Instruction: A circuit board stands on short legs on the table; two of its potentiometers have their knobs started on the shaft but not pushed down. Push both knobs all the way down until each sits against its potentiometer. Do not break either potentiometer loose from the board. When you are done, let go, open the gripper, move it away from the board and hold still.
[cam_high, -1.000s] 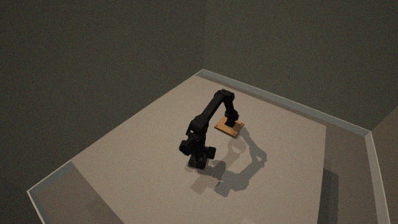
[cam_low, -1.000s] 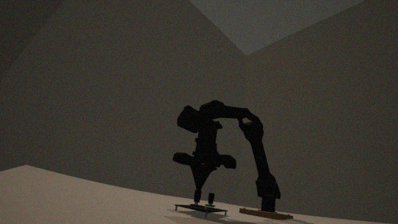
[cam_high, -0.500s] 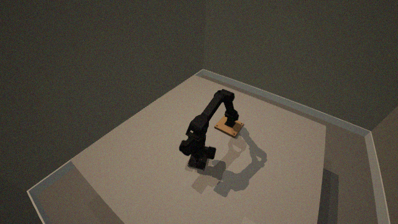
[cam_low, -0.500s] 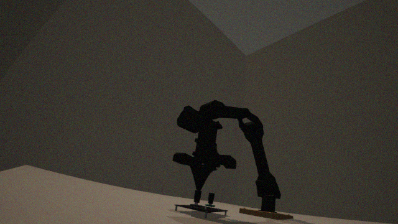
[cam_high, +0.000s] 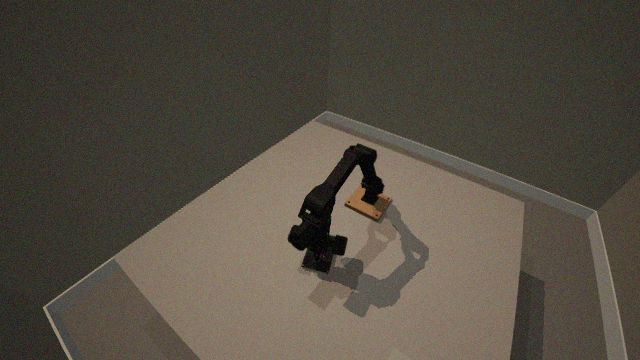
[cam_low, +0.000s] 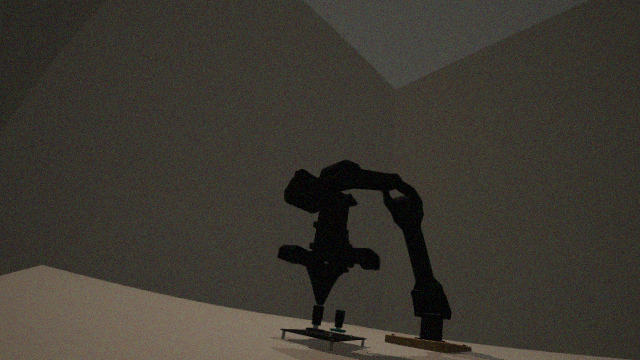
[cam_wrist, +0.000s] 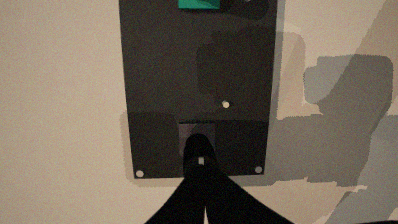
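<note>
From the top view, we are reaching our arm (cam_high: 345, 170) over toward the circuit board, and our own arm is hiding part of the board there, but some of it is showing, and so is the orange base plate (cam_high: 369, 205). From the outside view, the circuit board (cam_low: 322, 334) is standing on its short legs beside the base plate, and our gripper (cam_low: 318, 303) is pointing straight down onto the near knob (cam_low: 317, 315). The far knob (cam_low: 339, 318) is standing just beside it on the board, with nothing touching it. From the wrist view, our fingers are squeezed tight together with nothing between them, and their tip is sitting on top of the near knob (cam_wrist: 198, 145), near the board's close edge. The green part (cam_wrist: 199, 4) is at the board's far end. We think we are pushing the first knob down now. Next we should lift up, slide over to the far knob, and press it down gently and straight, so the part underneath is not breaking off the board.
</note>
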